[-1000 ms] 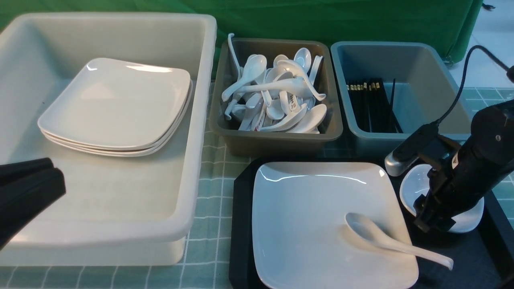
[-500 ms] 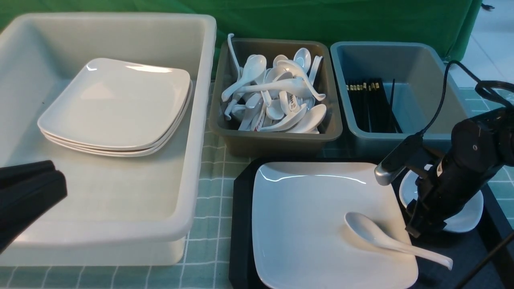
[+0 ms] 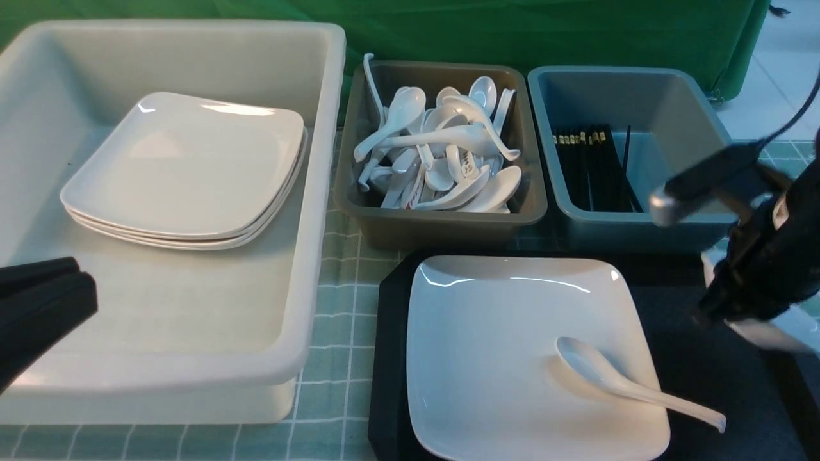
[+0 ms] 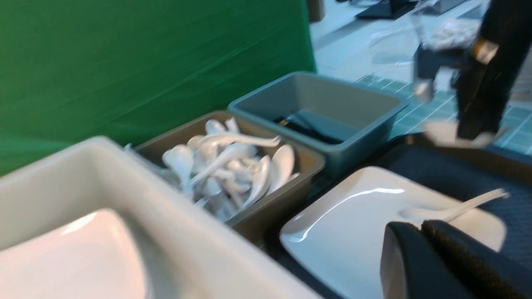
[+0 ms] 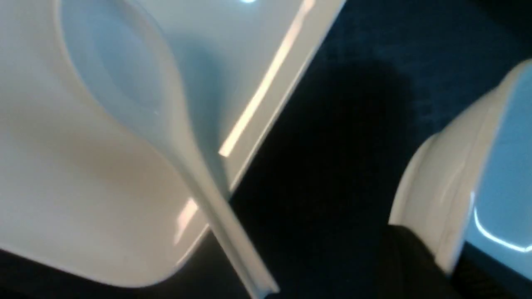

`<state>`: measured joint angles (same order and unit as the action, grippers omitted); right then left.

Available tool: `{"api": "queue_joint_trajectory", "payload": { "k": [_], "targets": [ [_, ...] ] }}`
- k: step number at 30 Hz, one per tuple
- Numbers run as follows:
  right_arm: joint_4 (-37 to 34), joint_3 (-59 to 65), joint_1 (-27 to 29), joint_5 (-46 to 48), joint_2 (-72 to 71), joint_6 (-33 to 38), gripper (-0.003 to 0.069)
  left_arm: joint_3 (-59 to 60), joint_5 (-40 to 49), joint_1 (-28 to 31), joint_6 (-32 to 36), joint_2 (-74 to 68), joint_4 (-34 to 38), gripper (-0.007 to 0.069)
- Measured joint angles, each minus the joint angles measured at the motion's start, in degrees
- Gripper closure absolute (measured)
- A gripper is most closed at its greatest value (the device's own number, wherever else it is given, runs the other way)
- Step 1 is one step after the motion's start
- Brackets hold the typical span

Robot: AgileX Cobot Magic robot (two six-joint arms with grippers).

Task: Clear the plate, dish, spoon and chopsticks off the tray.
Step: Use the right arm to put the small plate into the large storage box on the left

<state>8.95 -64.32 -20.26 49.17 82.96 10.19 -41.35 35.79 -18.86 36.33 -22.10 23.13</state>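
Observation:
The plate (image 3: pixel 506 346) lies on the black tray (image 3: pixel 685 378) with the spoon (image 3: pixel 615 381) across its near right corner. My right gripper (image 3: pixel 721 314) is shut on the rim of the small white dish (image 3: pixel 778 330), holding it tilted above the tray's right edge. In the right wrist view the dish (image 5: pixel 453 166) rim sits pinched in the right gripper (image 5: pixel 447 259), beside the spoon (image 5: pixel 124 87) and plate (image 5: pixel 62 195). My left gripper (image 3: pixel 38 307) hangs shut and empty over the white bin; it also shows as the left gripper (image 4: pixel 420 227). The chopsticks are in the blue-grey bin.
A big white bin (image 3: pixel 320 192) at left holds stacked square plates (image 3: pixel 186 166). Behind the tray stand a brown bin (image 3: pixel 442 221) full of white spoons and a blue-grey bin (image 3: pixel 698 128) with black sticks. A green backdrop closes the far side.
My right gripper has shut on the dish, lifted it off the tray floor and carried it to the right. The left arm has barely moved.

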Motion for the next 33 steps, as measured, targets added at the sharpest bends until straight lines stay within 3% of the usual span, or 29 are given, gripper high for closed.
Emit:
{"api": "queue_joint_trajectory", "payload": {
  "k": [1,5,6,7,10,11,13,17,21,25,33],
  "targets": [
    [-0.42,-5.04,-3.9,2.42,-2.52,-1.28,0.0601,-0.13,0.27,0.0,-6.28,0.0,-7.13,0.0608],
    [-1.48,-18.68,-17.3,5.47,-2.04,-2.2,0.0601,-2.33,4.85,0.0,-18.4,0.03,-19.88,0.0608],
    [-1.8,-21.01,-18.75,5.6,-1.11,-2.2,0.0601,-3.09,6.4,0.0,-19.67,0.07,-21.49,0.0608],
    [-2.3,-26.7,-24.51,5.84,1.83,-2.01,0.0601,-4.41,8.85,0.0,-20.9,0.07,-23.13,0.0608],
    [-2.81,-34.23,-29.83,6.36,6.4,-1.39,0.0601,-6.54,12.37,0.0,-21.82,0.14,-24.19,0.0608],
    [-3.34,-41.8,-34.9,7.41,13.26,0.3,0.0601,-8.55,15.59,0.0,-22.24,0.14,-24.72,0.0608],
    [-3.68,-49.29,-39.26,9.02,19.81,1.69,0.0601,-10.3,19.13,0.0,-23.15,0.41,-25.87,0.0608],
    [-4.27,-64.17,-43.74,12.38,32.76,3.81,0.0601,-11.62,23.64,0.0,-26.54,2.19,-30.39,0.0608],
    [-4.84,-78.28,-44.46,15.64,44.78,5.04,0.0601,-11.67,25.09,-0.02,-30.07,6.56,-34.53,0.0608],
    [-4.78,-84.41,-43.98,15.69,51.59,5.97,0.0602,-11.72,25.1,-0.02,-30.66,9.67,-34.96,0.0608],
    [-4.78,-85.12,-42.13,15.63,56.82,7.37,0.0602,-11.77,24.67,-0.02,-30.78,10.55,-34.15,0.0608]
  ]
}}
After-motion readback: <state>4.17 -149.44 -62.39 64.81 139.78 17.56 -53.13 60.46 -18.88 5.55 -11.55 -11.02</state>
